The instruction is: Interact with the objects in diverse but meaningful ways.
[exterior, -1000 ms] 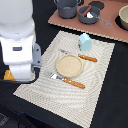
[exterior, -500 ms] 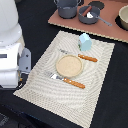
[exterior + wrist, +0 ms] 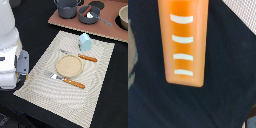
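Here the white robot arm [image 3: 11, 47] fills the exterior view's left edge, reaching down beside the striped place mat [image 3: 95, 80] that lies on the dark bench [image 3: 30, 20]. Neither from that view nor from the wrist view can I tell how far the pincer is open or whether it has hold of anything.

The wrist view is filled by the bread loaf [image 3: 182, 42], a yellow-orange block with four pale scored marks across its top, lying on the dark bench. A corner of the place mat shows at the edge of that picture, near the loaf but apart from it.

On the mat sits a round tan plate [image 3: 68, 65], about in the middle. The pale blue carton [image 3: 85, 41] stands upright on the mat's far side, just beside the orange-handled knife [image 3: 82, 56], which lies beyond the plate. The orange-handled fork [image 3: 67, 80] lies on the plate's near side.

Past the mat a brown board [image 3: 107, 30] carries two grey pots: the taller one [image 3: 67, 8] and a shallow one [image 3: 90, 14] holding a thin reddish-brown sausage [image 3: 85, 10] and a small white piece [image 3: 90, 15].
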Robot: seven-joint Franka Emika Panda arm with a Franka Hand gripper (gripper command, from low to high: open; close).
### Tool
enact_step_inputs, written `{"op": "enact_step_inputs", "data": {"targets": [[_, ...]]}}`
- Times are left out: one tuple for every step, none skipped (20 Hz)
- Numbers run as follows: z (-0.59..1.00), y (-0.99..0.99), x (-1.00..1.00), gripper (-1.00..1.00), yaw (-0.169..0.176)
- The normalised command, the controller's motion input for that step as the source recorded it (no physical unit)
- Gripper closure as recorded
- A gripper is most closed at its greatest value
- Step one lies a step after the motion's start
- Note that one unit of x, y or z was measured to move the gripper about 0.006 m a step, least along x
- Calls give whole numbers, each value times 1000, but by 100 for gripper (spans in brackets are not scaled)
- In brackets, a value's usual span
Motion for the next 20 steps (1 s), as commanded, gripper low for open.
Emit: {"op": "enact_step_inputs", "data": {"targets": [[-277,146,-540,-100,-11],[-286,109,-531,-100,-12],[-289,46,-526,-100,-16],[-303,11,-491,-100,-16],[-300,0,-431,-100,-16],[-297,0,-369,-100,-19],[-317,0,-320,-100,-23],[-340,0,-311,-100,-23],[-363,0,-326,-100,-24],[-389,0,-357,-100,-24],[-406,0,-366,-100,-23],[-406,0,-366,-100,-21],[-394,0,-366,-100,-20],[-391,0,-374,-100,-20],[-369,0,-337,-100,-18],[-346,9,-317,-100,-18],[-314,54,-231,-100,-5],[-280,83,-191,-100,0],[-277,103,-191,-100,0],[-271,140,-194,-100,0]]}}
